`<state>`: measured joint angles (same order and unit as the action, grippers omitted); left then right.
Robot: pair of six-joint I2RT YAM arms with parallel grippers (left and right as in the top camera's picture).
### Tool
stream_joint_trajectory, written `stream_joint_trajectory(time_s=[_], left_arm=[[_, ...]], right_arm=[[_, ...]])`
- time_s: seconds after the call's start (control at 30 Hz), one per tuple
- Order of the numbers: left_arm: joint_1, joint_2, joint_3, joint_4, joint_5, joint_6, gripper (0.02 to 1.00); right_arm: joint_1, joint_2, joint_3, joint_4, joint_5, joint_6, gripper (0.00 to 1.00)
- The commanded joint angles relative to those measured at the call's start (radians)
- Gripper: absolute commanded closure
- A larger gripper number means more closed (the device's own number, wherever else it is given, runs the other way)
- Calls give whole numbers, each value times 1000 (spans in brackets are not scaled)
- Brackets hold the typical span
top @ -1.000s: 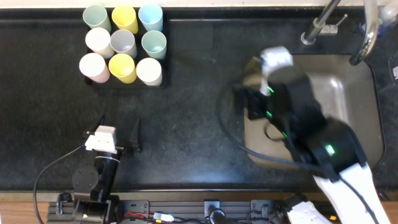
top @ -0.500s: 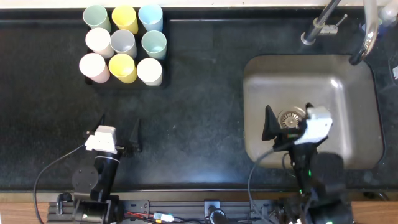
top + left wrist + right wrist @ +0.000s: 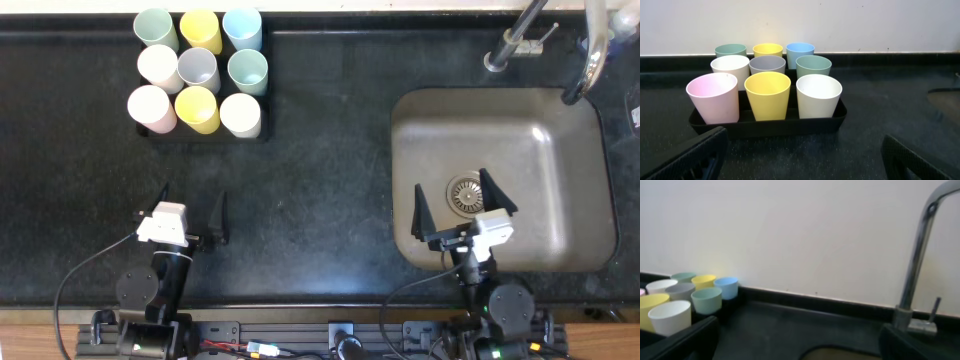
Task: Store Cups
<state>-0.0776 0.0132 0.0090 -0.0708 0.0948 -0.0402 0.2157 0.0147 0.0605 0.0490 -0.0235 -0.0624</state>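
Lowest in the top view, the left gripper point(image 3: 192, 208) sits at the lower left. Its two black fingers are spread wide with nothing between them. At the lower right, the right gripper point(image 3: 458, 200) hangs over the near part of the stainless steel sink basin point(image 3: 550, 150), jaws equally wide apart and holding nothing.

Further up the frame is the black speckled countertop point(image 3: 320, 150), with the chrome tap point(image 3: 520, 35) in the upper right corner.

At the upper left, against the back wall, the shallow black plastic tray point(image 3: 765, 127) holds all nine plastic cups upright in three rows of three:
- **Front row:** the pink cup point(image 3: 150, 108), a yellow cup point(image 3: 197, 108) and a white cup point(image 3: 240, 113).
- **Middle row:** a second white cup point(image 3: 160, 66), the grey cup point(image 3: 198, 68) and a pale green cup point(image 3: 247, 70).
- **Back row:** a darker green cup point(image 3: 155, 28), another yellow cup point(image 3: 200, 28) and the blue cup point(image 3: 242, 27).

Every cup in view is seated in the tray and each place in the grid is filled. With both grippers empty and well apart from the tray, the storing looks complete, and I judge that no step is left.
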Motion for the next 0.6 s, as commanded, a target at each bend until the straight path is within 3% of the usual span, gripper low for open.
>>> stream_joint_trajectory(time_s=[0.03,0.13,0.6], left_arm=[[3,-8,-1,-3,17,26,18],[3,-8,-1,-3,17,26,18],[3,-8,-1,-3,17,26,18]], right_arm=[[-10,-11,-56,-28,-31,-9,3],[-10,-11,-56,-94,6,-13,5],[-10,-11,-56,-125,6,-13,3]])
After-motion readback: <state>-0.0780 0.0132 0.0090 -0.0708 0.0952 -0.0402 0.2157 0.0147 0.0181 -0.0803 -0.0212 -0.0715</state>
